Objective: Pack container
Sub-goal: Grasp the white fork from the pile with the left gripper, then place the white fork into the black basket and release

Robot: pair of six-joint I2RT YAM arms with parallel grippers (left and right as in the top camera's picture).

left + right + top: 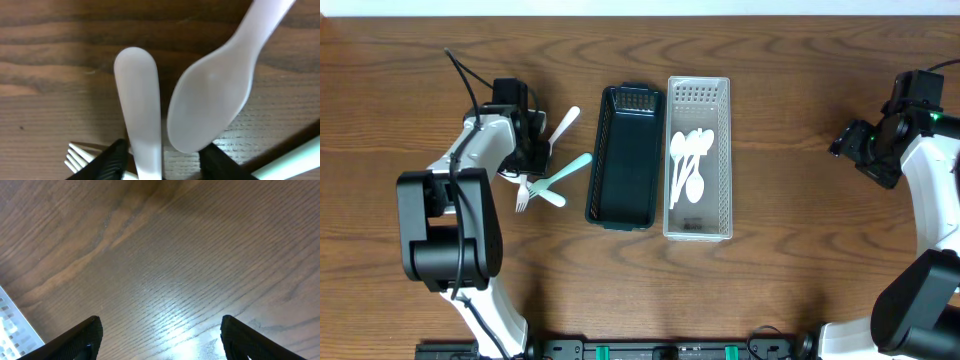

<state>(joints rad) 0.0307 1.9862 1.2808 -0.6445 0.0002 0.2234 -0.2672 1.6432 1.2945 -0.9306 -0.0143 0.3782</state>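
Note:
Loose utensils lie left of the baskets: a white spoon (563, 128), a mint utensil (566, 171) and a white fork (523, 194). My left gripper (532, 150) is down over this pile. In the left wrist view it (162, 167) is open, its fingers straddling a white handle (140, 115) and the tip of the white spoon's bowl (210, 105). Fork tines (79, 155) and the mint utensil (295, 160) show at the sides. The dark green basket (625, 205) holds nothing visible. The clear basket (698, 228) holds several white spoons (688, 165). My right gripper (845, 140) is open and empty above bare table (160, 335).
The two baskets stand side by side at the table's middle. A corner of the clear basket (12, 327) shows at the lower left of the right wrist view. Wood tabletop (790, 260) lies between the baskets and the right arm.

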